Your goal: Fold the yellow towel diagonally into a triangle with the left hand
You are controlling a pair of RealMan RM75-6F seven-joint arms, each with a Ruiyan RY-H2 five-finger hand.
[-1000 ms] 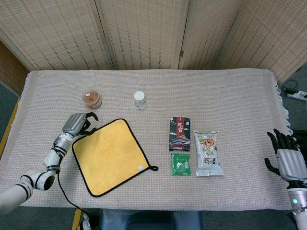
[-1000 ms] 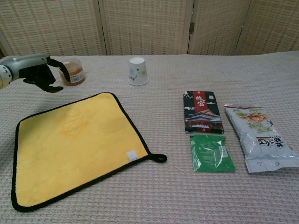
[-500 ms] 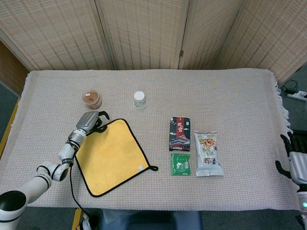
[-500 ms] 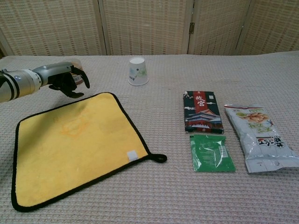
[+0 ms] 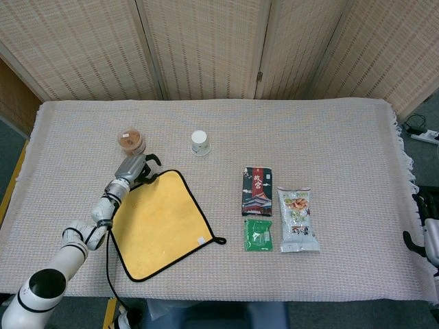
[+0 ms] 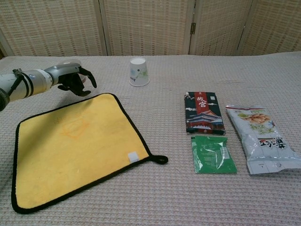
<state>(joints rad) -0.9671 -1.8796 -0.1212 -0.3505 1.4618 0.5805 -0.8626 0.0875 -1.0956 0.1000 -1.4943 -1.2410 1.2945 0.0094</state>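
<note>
Head view: yellow towel flat and unfolded on table, left of centre. Left hand near its far corner, fingers apart, empty. Brown jar just behind hand; white cup further right. Right hand at frame edge, mostly cut off; state cannot be told.

Chest view: left hand low beyond towel's far edge, fingers spread. Dark packet, green sachet, snack bag grouped right.
</note>
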